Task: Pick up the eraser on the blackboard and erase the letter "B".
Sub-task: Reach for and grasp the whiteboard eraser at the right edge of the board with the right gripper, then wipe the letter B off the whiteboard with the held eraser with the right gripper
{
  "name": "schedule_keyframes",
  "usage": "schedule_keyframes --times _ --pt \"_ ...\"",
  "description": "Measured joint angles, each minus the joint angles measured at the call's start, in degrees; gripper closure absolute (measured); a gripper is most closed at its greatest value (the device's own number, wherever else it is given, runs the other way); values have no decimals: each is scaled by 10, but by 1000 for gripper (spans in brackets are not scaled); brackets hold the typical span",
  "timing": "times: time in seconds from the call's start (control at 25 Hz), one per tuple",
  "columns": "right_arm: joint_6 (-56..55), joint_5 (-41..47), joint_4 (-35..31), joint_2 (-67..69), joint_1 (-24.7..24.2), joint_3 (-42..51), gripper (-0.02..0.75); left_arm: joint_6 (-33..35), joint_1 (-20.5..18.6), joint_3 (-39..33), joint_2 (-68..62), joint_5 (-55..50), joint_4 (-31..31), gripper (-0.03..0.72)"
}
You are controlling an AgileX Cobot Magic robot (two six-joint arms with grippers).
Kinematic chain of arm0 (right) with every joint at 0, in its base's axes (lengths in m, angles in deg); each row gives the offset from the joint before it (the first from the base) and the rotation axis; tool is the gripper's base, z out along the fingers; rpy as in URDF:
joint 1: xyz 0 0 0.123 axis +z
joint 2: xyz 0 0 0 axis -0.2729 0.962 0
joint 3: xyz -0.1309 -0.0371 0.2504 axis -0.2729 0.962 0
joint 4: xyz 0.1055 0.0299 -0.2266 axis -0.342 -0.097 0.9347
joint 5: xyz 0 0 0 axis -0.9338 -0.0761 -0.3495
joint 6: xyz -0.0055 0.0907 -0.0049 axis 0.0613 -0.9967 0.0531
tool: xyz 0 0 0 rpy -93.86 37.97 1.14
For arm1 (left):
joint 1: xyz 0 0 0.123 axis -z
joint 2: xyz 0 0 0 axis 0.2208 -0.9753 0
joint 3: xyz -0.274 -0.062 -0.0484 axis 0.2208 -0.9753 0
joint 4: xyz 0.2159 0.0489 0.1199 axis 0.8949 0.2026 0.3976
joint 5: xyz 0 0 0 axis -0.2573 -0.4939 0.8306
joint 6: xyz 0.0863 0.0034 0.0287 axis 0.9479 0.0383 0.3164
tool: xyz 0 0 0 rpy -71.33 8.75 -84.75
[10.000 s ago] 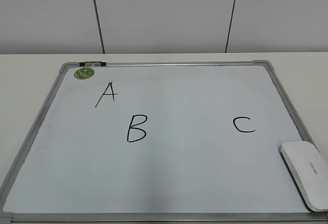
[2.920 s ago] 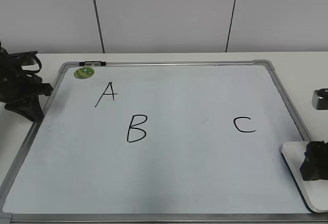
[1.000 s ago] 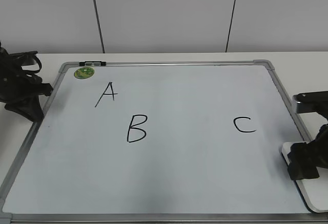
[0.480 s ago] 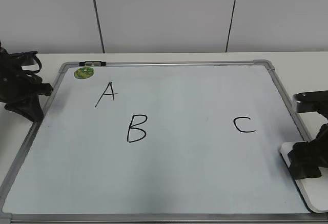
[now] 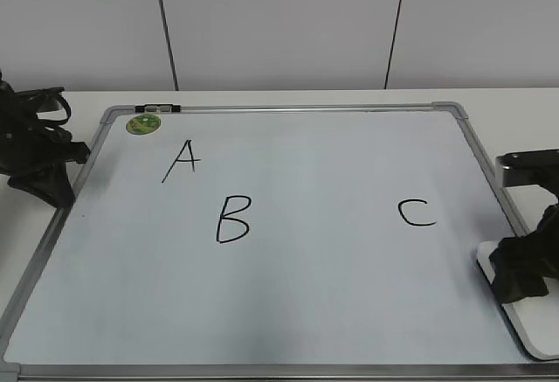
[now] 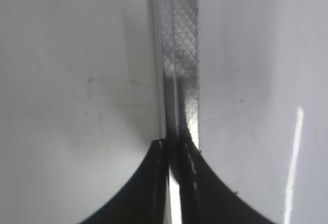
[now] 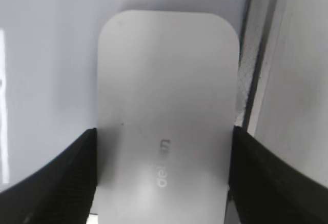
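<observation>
Eraser (image 7: 166, 126), white and rounded with small grey lettering on top, lies at the right edge of the whiteboard (image 5: 288, 312), beside the metal frame. Right claw (image 7: 163, 172) has its jaws on both long sides of it, touching or almost touching; a second ago they stood wider. Letter "B" (image 5: 233, 218) is whole, thin black strokes. Left claw (image 6: 174, 149) is clenched over the frame, now still.

The left end effector (image 5: 52, 185) rests low with its jaws pressed together, while the right end effector (image 7: 163, 183) hangs lowered, fingers (image 7: 61, 178) spread wide.
</observation>
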Motion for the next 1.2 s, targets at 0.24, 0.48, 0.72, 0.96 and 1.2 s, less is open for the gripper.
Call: schedule_keyframes --times 0.24,0.48,0.72,0.96,1.2 --pt "1 42 -1 0 0 -40 189 0 0 0 0 0 0 677" --pt "24 97 -1 0 22 -78 189 0 0 0 0 0 0 677" --pt "29 121 -1 0 92 -145 190 0 0 0 0 0 0 677" --pt "29 135 -1 12 155 -231 190 0 0 0 0 0 0 677" --pt "29 175 -1 85 205 -333 190 0 0 0 0 0 0 677"
